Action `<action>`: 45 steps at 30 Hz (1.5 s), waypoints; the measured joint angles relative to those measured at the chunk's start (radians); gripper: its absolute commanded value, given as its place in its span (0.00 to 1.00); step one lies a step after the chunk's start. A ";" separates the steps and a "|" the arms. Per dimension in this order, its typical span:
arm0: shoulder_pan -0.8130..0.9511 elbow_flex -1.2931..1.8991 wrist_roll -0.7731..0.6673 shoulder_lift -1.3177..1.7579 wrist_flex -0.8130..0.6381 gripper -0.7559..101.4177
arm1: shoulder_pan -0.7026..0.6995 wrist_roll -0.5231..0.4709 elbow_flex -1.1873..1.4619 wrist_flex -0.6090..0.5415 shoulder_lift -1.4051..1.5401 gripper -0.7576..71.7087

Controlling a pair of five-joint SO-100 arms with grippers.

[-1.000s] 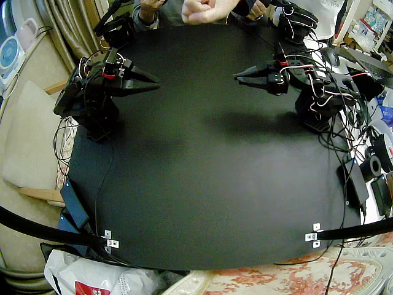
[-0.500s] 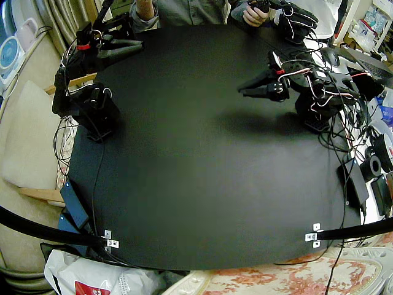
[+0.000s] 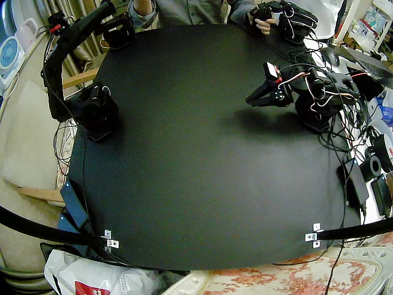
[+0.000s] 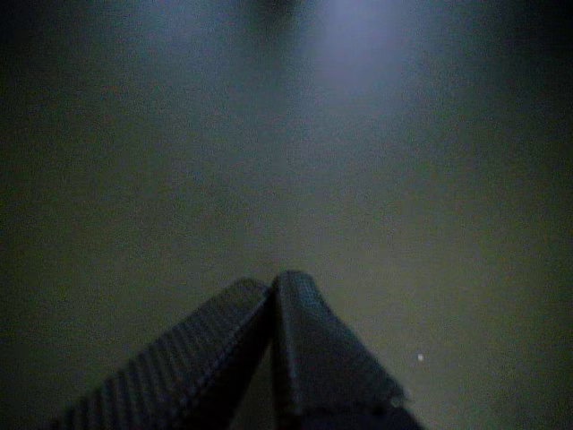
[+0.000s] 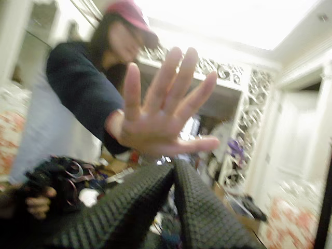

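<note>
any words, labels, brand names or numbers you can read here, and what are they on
No text can be read in any view.
Red label on the white bag: cut off by the picture's edge, print too small to read.
Blue packets at the fixed view's right edge: too blurred to read.
Both wrist views: no print shows.

A white plastic bag slumps below the table's near edge. Tangled cables crowd one side. Curtains hang opposite.
</note>
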 measured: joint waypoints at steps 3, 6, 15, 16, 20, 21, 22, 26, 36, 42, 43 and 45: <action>0.000 0.000 -0.006 0.000 0.080 0.01 | 0.061 0.170 0.127 -0.009 -0.002 0.01; 0.002 0.000 -0.061 0.000 0.109 0.01 | 0.153 0.230 0.104 0.058 -0.012 0.01; 0.002 0.000 -0.048 0.000 0.118 0.01 | -0.026 0.152 0.166 0.054 0.077 0.01; 0.002 0.000 -0.043 0.000 0.118 0.01 | -0.025 0.132 0.117 0.058 0.077 0.01; 0.015 0.000 -0.018 0.000 0.114 0.01 | -0.054 0.210 0.190 0.038 0.061 0.01; 0.015 0.000 -0.014 0.000 0.104 0.01 | 0.008 0.253 0.253 0.040 0.046 0.01; 0.015 0.000 -0.014 0.000 0.098 0.01 | 0.025 0.261 0.259 0.041 0.034 0.01; 0.018 0.000 -0.014 0.000 0.094 0.01 | -0.164 0.067 -0.023 0.121 0.011 0.01; 0.015 0.000 0.005 0.000 0.094 0.01 | -0.107 0.106 0.021 0.115 0.020 0.01; 0.015 0.000 0.005 0.000 0.094 0.01 | 0.038 0.253 0.232 0.058 0.017 0.01; 0.015 0.000 0.005 0.000 0.094 0.01 | 0.018 0.212 0.146 0.098 0.006 0.01; 0.015 0.000 0.005 0.000 0.094 0.01 | -0.064 0.123 0.017 0.121 0.026 0.01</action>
